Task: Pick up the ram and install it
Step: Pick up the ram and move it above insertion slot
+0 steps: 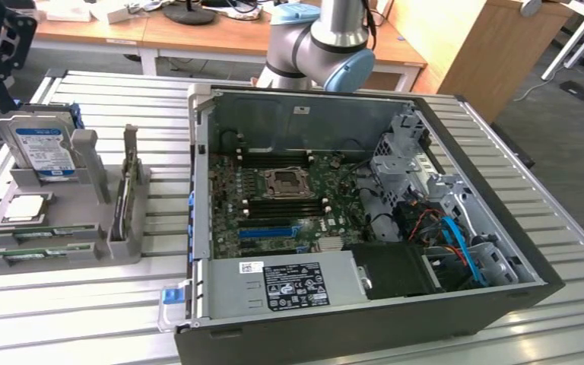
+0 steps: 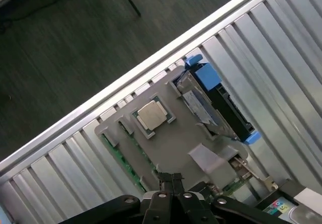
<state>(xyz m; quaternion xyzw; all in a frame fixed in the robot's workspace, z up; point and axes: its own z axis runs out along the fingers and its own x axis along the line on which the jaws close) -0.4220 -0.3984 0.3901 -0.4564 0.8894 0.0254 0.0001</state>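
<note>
One arm | gripper fingers together, empty | poised above grey holder

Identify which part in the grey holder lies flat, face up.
The square silver processor. It lies flat in its recess, while the hard drive and the ram stand on edge.

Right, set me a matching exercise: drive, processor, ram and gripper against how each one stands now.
Things:
1 drive
2 processor
3 ram
4 gripper

States:
a lying flat on the holder
b shut, over the holder
c upright, blue-white label showing
d on edge in a narrow slot

Pairs: 1-c, 2-a, 3-d, 4-b
</note>
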